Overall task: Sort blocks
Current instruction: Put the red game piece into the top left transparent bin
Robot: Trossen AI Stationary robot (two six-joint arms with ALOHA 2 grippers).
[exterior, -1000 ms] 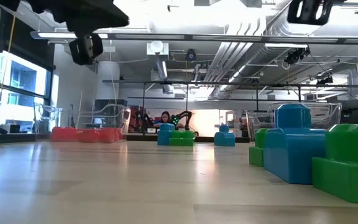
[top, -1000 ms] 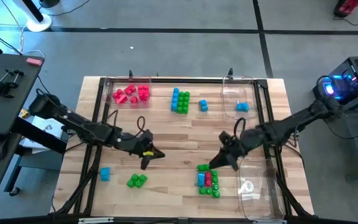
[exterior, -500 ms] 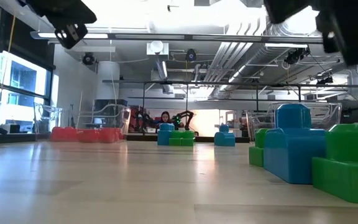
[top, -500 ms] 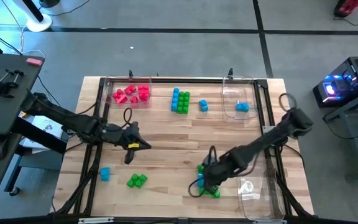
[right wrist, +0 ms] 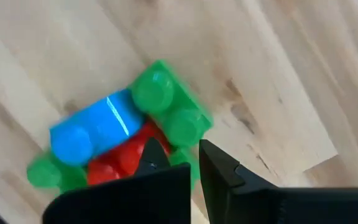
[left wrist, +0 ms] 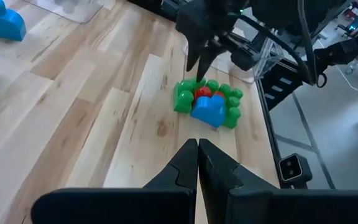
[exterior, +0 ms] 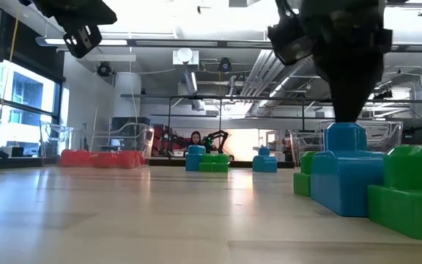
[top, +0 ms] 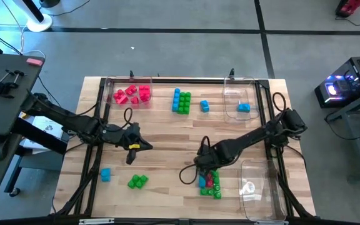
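Observation:
A cluster of joined blocks point(top: 209, 182), green, blue and red, lies on the wood near the table's front right; it also shows as the cluster point(left wrist: 207, 102) and the cluster point(right wrist: 123, 137). My right gripper point(top: 201, 170) is shut, points straight down and stands over the cluster's far-left corner. Seen level, the right gripper point(exterior: 346, 117) ends just above the blue block point(exterior: 346, 172). My left gripper point(top: 144, 148) is shut, holds nothing, and hangs above the table's left middle, pointing toward the cluster. My right gripper has its shut fingertips point(left wrist: 194, 70) right at the top of the cluster's green corner block point(left wrist: 184, 93), coming from above. I cannot tell whether they touch it.
Red blocks point(top: 132, 95) lie in a clear tray at the far left. A blue-and-green group point(top: 181, 101) and a blue block point(top: 204, 107) lie at the far middle. One blue block point(top: 243, 107) sits in the far right tray. A second clear tray point(top: 255, 187) stands front right. A blue block point(top: 105, 175) and green blocks point(top: 137, 181) lie front left.
My right gripper has dropped almost straight down, tipping from a slant to pointing straight down over the cluster. My left gripper drew back toward the left edge, rose a little and rolled, then kept still. Both stayed shut.

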